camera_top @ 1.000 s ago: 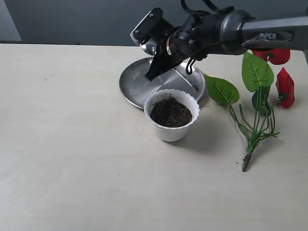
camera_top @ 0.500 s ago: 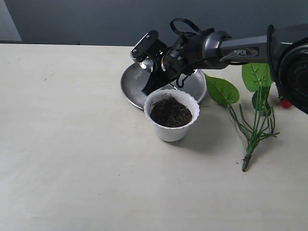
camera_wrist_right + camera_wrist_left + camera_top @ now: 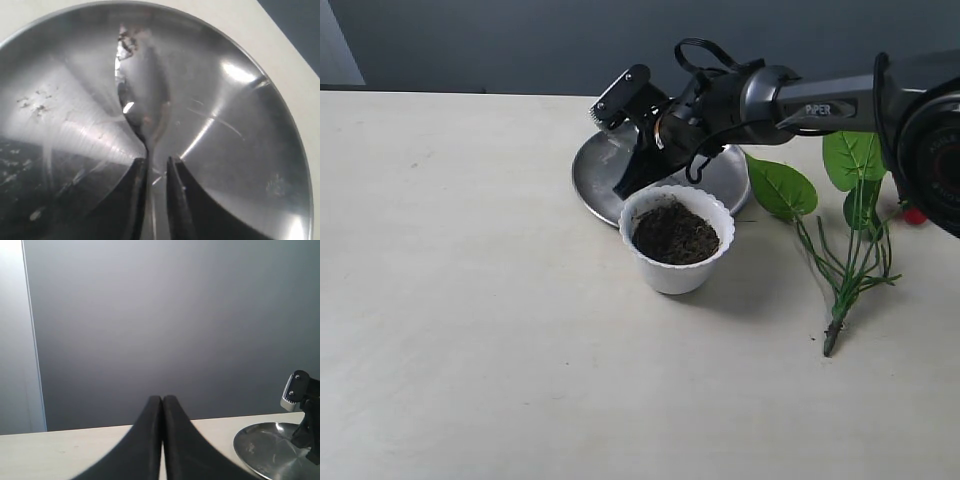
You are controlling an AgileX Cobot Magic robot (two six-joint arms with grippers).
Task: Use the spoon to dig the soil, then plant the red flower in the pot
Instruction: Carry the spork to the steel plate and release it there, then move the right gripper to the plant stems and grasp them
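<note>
The white scalloped pot (image 3: 677, 262) stands mid-table, filled with dark soil (image 3: 675, 232). Behind it my right gripper (image 3: 625, 183) reaches down onto the steel plate (image 3: 592, 172). In the right wrist view the silver spoon (image 3: 143, 97) rests on the plate (image 3: 235, 130), with soil crumbs at its tip. My right gripper (image 3: 156, 161) is opening around its thin handle, the jaws a narrow gap apart. The red flower lies at the right: green leaves (image 3: 781, 188), stalks (image 3: 847, 283), only a red speck (image 3: 914, 214) showing past the arm. My left gripper (image 3: 162, 399) is shut on nothing.
The right arm (image 3: 820, 95) stretches in from the right, above the flower's leaves. A dark grey wall runs behind the table. Soil crumbs dot the plate (image 3: 32, 102). The left wrist view catches the plate's edge (image 3: 265, 445) and the right gripper's body (image 3: 300, 390).
My right gripper has dropped onto the plate behind the pot, and has held there for the last half second. The arm now hides most of the red blooms.
</note>
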